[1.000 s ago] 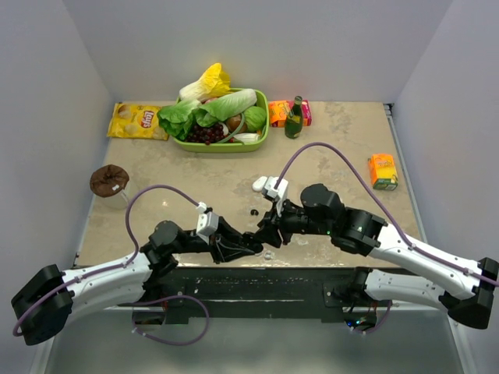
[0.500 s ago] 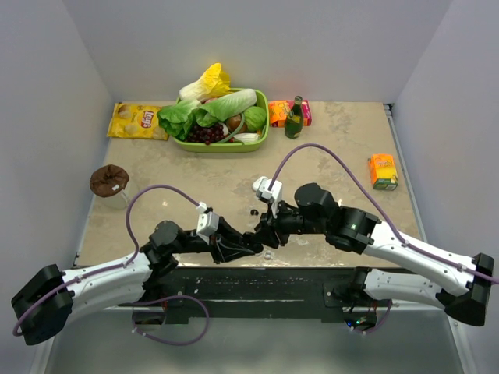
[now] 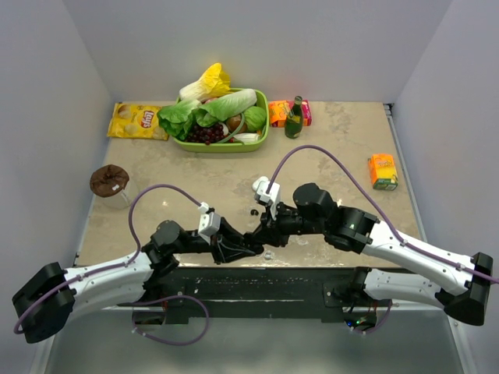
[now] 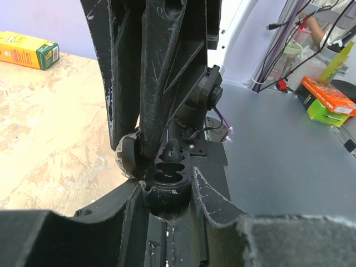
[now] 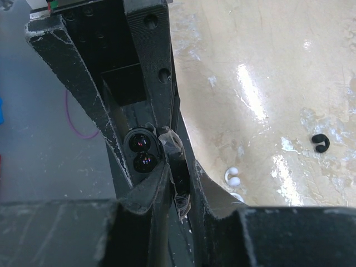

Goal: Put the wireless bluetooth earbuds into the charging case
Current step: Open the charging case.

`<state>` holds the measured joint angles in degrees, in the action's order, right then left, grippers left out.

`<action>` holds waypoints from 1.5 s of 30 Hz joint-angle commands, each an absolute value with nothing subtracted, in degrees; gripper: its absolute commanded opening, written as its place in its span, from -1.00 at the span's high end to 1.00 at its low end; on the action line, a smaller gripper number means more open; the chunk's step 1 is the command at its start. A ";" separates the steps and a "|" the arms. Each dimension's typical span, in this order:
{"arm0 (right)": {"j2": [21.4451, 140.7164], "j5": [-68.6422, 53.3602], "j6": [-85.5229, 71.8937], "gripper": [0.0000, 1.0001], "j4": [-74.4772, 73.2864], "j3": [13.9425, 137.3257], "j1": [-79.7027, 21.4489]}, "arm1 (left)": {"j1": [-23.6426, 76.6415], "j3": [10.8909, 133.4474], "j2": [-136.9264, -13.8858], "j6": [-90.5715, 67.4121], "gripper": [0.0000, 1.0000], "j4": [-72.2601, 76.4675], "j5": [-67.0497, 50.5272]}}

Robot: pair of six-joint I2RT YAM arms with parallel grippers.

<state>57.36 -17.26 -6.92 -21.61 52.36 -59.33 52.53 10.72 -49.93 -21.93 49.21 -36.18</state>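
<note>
Resting in the clamped jaws of the left gripper (image 4: 167, 184), the open black plastic charging case (image 4: 167, 168) is held at the near edge of the beige marbled surface (image 4: 44, 122). The right gripper (image 5: 178, 173) is set against it; its jaws are nearly shut on the case's edge. Two tiny whitish earbuds (image 5: 232, 177) are seen lying just beyond.

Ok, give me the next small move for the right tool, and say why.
Probably keep the right tool still, gripping the black case, while the left lets go. The left tool grips that case with its wells exposed, and the right tips are closed on its rim. They pinch no bud.
</note>
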 commanded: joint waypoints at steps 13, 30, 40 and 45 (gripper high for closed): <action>57.57 -20.21 -3.78 1.00 -24.26 55.20 -59.15 | 52.91 12.39 -50.27 -19.34 -0.66 51.59 -32.08; 53.97 -19.16 -2.02 1.00 -25.57 58.09 -59.68 | 52.82 7.65 -53.08 -27.24 -1.00 59.06 -24.62; 54.05 -17.40 -1.32 1.00 -26.98 60.91 -59.68 | 52.82 1.94 -49.66 -31.11 -1.00 66.78 -21.62; 54.93 -17.84 -0.79 1.00 -28.64 61.52 -59.76 | 52.65 2.45 -51.68 -31.90 -0.82 72.07 -29.59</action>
